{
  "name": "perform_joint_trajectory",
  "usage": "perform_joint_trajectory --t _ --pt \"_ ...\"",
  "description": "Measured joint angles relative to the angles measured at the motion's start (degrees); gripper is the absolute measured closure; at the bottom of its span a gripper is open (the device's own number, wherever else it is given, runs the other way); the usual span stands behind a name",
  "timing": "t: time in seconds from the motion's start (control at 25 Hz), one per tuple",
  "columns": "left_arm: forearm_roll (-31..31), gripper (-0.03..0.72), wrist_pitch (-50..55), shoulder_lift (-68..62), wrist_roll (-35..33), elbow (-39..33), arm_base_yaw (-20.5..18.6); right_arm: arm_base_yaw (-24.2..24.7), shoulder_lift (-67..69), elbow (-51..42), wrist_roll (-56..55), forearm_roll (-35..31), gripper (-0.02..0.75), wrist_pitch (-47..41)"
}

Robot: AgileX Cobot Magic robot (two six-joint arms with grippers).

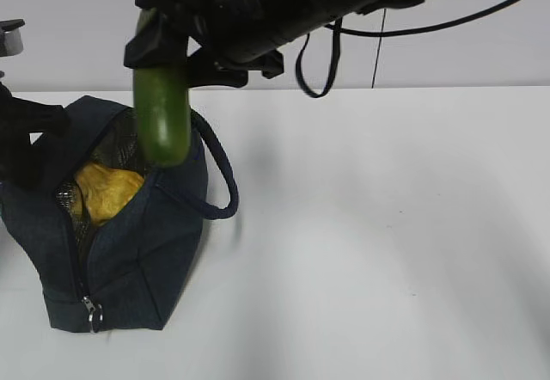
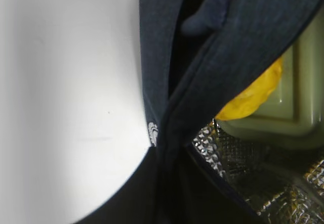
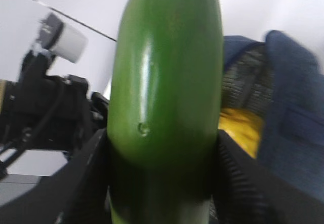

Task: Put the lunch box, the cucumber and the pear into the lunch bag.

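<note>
The navy lunch bag (image 1: 137,251) stands open at the left of the table. The yellow pear (image 1: 107,191) lies inside it, on the sage-green lid of the lunch box (image 2: 293,102), which shows only in the left wrist view beside the pear (image 2: 253,95). My right gripper (image 1: 159,53) reaches across from the right, shut on the dark green cucumber (image 1: 161,118). It holds the cucumber upright, lower end just over the bag's opening. In the right wrist view the cucumber (image 3: 164,97) fills the space between the fingers (image 3: 238,183). My left gripper (image 1: 34,131) is shut on the bag's left rim (image 2: 162,57).
The bag's loop handle (image 1: 222,182) sticks out to the right of the opening. The zipper's ring pull (image 1: 92,311) hangs at the bag's front bottom. White table (image 1: 387,242) stretches to the right of the bag. A black cable (image 1: 314,62) hangs under the right arm.
</note>
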State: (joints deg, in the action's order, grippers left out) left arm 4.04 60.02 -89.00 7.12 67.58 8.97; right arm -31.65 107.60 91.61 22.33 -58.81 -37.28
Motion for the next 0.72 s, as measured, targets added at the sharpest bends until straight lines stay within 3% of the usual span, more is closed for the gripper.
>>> perform_joint_trajectory --t 0.12,0.2,0.72 --pt "0.00 0.687 -0.05 0.00 0.00 0.00 0.00 0.00 2.76 0.00 8.54 -11.17 0.323 0.00" --pt "0.00 0.687 -0.10 0.00 0.00 0.00 0.00 0.00 4.24 0.00 11.48 -14.46 0.323 0.00" --pt "0.02 0.687 -0.34 0.00 0.00 0.00 0.00 -2.45 10.02 2.55 15.72 -18.11 0.323 -0.09"
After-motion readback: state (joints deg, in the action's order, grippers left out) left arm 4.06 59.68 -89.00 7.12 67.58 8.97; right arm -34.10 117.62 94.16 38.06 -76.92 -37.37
